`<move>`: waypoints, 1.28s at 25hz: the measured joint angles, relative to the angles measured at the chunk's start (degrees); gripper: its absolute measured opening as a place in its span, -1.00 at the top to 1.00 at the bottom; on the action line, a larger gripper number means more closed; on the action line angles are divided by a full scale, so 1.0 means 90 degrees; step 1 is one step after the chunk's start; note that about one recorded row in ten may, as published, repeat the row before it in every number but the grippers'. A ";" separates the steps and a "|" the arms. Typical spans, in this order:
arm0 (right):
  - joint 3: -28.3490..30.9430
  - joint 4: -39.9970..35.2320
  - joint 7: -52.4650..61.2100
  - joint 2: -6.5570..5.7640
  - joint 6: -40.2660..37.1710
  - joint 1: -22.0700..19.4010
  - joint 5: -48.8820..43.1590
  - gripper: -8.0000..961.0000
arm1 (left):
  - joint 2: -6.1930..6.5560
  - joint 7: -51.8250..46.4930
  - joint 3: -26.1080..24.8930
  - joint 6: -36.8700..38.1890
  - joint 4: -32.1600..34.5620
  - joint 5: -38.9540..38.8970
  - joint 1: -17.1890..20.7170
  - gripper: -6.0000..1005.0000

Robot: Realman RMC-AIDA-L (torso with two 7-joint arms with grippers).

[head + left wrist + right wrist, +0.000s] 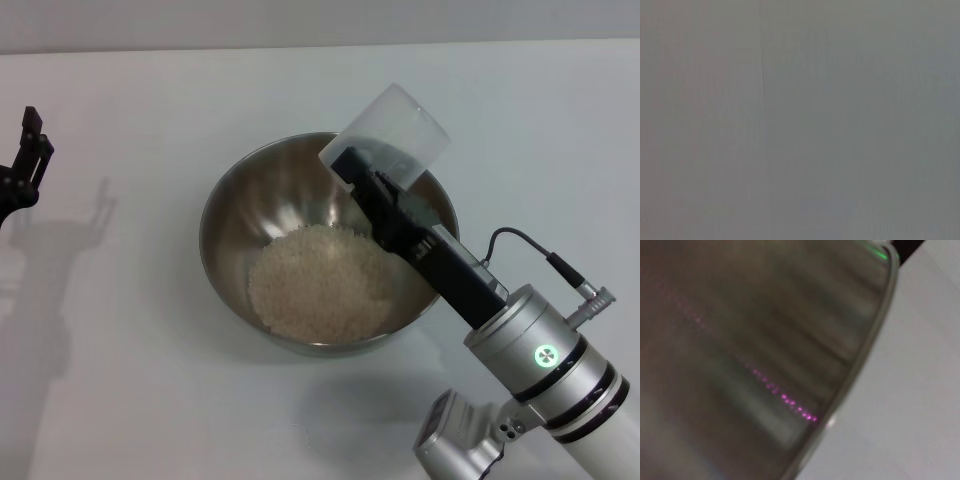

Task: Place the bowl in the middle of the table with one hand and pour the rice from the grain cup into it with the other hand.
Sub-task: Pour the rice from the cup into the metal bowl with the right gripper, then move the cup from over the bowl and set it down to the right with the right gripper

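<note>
The steel bowl [260, 190] stands near the middle of the white table [120, 380], with a pale heap of rice [320, 280] in its bottom. My right gripper [365, 172] is shut on the clear grain cup [390, 132] and holds it tipped steeply over the bowl's far right rim; the cup looks empty. The right wrist view shows only the bowl's inner wall and rim [875, 340] beside the table [925, 400]. My left gripper [30, 155] is raised at the far left edge, open and empty, well clear of the bowl.
The left wrist view shows only a plain grey surface. My right arm [540, 370] reaches in from the lower right over the table's front right part.
</note>
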 joint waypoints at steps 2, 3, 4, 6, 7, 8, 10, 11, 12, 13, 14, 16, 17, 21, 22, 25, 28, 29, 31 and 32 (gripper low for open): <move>-0.0002 0.0001 -0.0234 0.0000 0.0022 -0.0001 -0.0002 0.95 | 0.0000 0.0000 0.0012 0.0000 -0.0010 0.0000 0.0001 -0.65; -0.0002 0.0002 -0.0362 0.0000 0.0037 -0.0001 -0.0002 0.95 | 0.0000 0.0000 0.0018 0.0000 -0.0015 0.0000 0.0001 -0.65; -0.0002 0.0004 -0.0511 0.0000 0.0061 0.0004 -0.0003 0.95 | 0.0000 -0.0001 0.0020 0.0000 -0.0017 0.0000 0.0001 -0.65; -0.0002 0.0009 -0.0694 0.0000 0.0105 0.0013 -0.0005 0.95 | 0.0000 -0.0003 0.0028 0.0000 -0.0018 -0.0001 0.0002 -0.65; -0.0003 0.0009 -0.0753 0.0000 0.0121 0.0017 -0.0014 0.95 | 0.0000 -0.0004 0.0040 0.0000 -0.0018 0.0000 0.0004 -0.65; -0.0005 0.0009 -0.0798 0.0000 0.0137 0.0022 -0.0028 0.95 | 0.0000 -0.0005 0.0049 0.0000 -0.0018 0.0000 0.0005 -0.65; -0.0008 0.0009 -0.0844 0.0000 0.0159 0.0029 -0.0062 0.95 | 0.0000 -0.0030 0.0078 0.0000 -0.0018 0.0000 0.0010 -0.65; -0.0009 0.0010 -0.0848 0.0000 0.0164 0.0032 -0.0070 0.95 | 0.0000 -0.0046 0.0085 0.0000 -0.0018 0.0000 0.0011 -0.65; -0.0007 0.0017 -0.0847 0.0000 0.0166 0.0034 -0.0071 0.95 | 0.0000 -0.0063 0.0086 0.0000 -0.0018 0.0000 0.0011 -0.65; 0.0007 0.0031 -0.0774 0.0000 0.0165 0.0032 -0.0070 0.95 | 0.0000 -0.0081 0.0088 0.0000 -0.0018 0.0000 0.0011 -0.65; 0.0023 0.0045 -0.0693 0.0000 0.0161 0.0029 -0.0070 0.95 | 0.0000 -0.0101 0.0088 0.0000 -0.0017 0.0000 0.0011 -0.65; 0.0072 0.0105 -0.0308 0.0000 0.0128 0.0015 -0.0056 0.95 | 0.0000 -0.0109 0.0088 0.0000 -0.0017 0.0000 0.0011 -0.65; 0.0101 0.0147 -0.0055 0.0000 0.0109 0.0008 -0.0047 0.95 | 0.0000 -0.0126 0.0088 0.0000 -0.0016 0.0000 0.0011 -0.65; 0.0274 0.0359 0.1561 0.0001 -0.0007 -0.0051 -0.0024 0.95 | 0.0000 -0.0143 0.0088 0.0007 -0.0015 0.0000 0.0011 -0.65; 0.0327 0.0383 0.2125 0.0000 -0.0044 -0.0064 -0.0017 0.95 | 0.0000 -0.0144 0.0088 0.0007 -0.0015 0.0000 0.0011 -0.65; 0.0448 0.0455 0.3671 0.0000 -0.0175 -0.0129 -0.0011 0.95 | 0.0000 -0.0145 0.0087 0.0024 -0.0015 0.0000 0.0011 -0.65; 0.0556 0.0569 0.4958 -0.0006 -0.0336 -0.0221 0.0124 0.95 | 0.0000 -0.0146 0.0085 0.0051 -0.0015 0.0000 0.0015 -0.65; 0.0571 0.0621 0.5311 -0.0007 -0.0383 -0.0238 0.0256 0.95 | 0.0000 -0.0146 0.0084 0.0053 -0.0015 0.0000 0.0017 -0.65; 0.0584 0.0696 0.6078 -0.0010 -0.0520 -0.0269 0.0486 0.95 | 0.0000 -0.0146 0.0083 0.0057 -0.0015 0.0000 0.0018 -0.65; 0.0586 0.0701 0.6676 -0.0018 -0.0639 -0.0284 0.0569 0.95 | 0.0000 -0.0147 0.0082 0.0059 -0.0015 0.0000 0.0018 -0.65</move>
